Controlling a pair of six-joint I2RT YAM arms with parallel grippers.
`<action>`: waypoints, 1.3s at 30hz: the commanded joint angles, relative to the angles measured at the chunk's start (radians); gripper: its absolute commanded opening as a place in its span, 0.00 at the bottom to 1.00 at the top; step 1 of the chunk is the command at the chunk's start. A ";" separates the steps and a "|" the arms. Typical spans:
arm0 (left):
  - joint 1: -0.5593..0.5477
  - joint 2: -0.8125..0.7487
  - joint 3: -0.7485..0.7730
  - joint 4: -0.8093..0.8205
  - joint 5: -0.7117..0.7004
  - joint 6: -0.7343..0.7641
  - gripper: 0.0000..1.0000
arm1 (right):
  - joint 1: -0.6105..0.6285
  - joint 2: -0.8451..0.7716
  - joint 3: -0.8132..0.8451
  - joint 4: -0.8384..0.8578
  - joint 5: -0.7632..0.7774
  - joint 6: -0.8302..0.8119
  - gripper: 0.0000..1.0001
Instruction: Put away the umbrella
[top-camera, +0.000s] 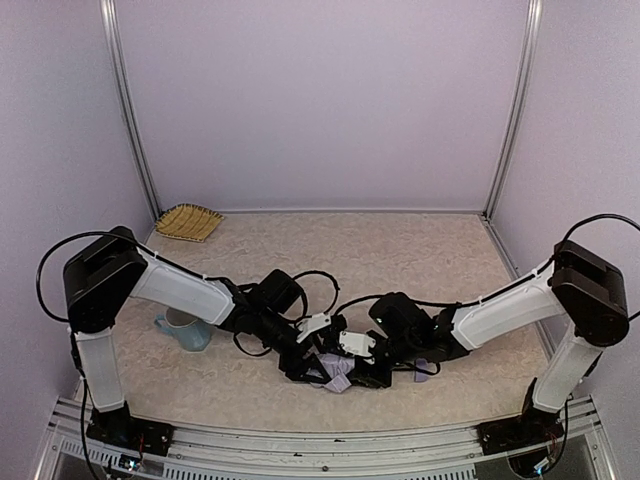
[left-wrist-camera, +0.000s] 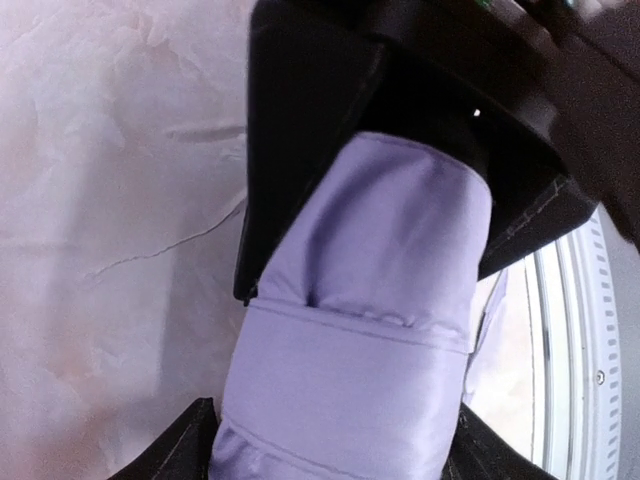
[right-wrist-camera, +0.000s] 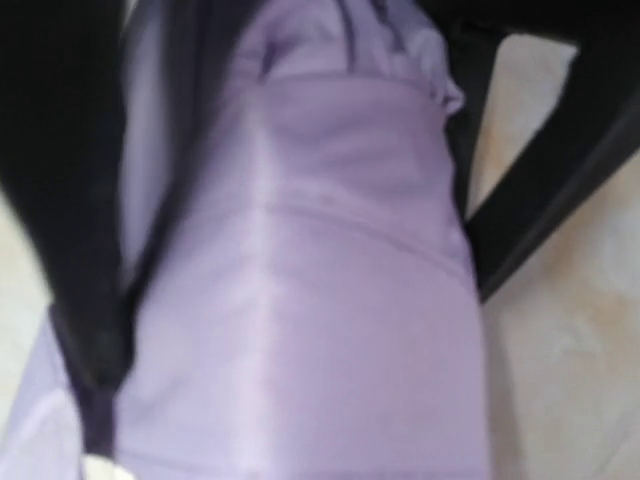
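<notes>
1. Though half-hidden under both wrists, can spot umbrella (top-camera: 338, 378) on table (top-camera: 400, 250), front-centre.
2. Reading left gripper (left-wrist-camera: 335, 455) as part open around umbrella: fingers (left-wrist-camera: 185, 448) beside lavender fabric on both sides.
3. Right gripper (top-camera: 352, 358) part open; wrist view blurred, full of lavender fabric.
4. Also seeing pale blue mug (top-camera: 185, 330) beside left arm, apart from umbrella; woven tray (top-camera: 188, 221) far-left corner.

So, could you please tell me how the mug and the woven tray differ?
The mug is pale blue and smooth; the woven tray is straw-coloured and plaited. The mug stands upright, partly hidden by the left arm; the tray lies flat in the far left corner, unobstructed. Both rest on the table.
</notes>
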 joint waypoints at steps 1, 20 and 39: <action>-0.045 0.023 -0.067 -0.095 -0.132 0.054 0.71 | -0.055 -0.038 -0.020 0.025 -0.015 0.042 0.44; -0.022 0.109 -0.004 -0.120 -0.225 0.024 0.00 | -0.074 -0.282 -0.051 -0.036 0.169 0.055 0.84; -0.065 -0.618 -0.277 0.696 -1.002 0.066 0.00 | -0.048 -0.381 0.043 0.276 0.315 0.943 0.74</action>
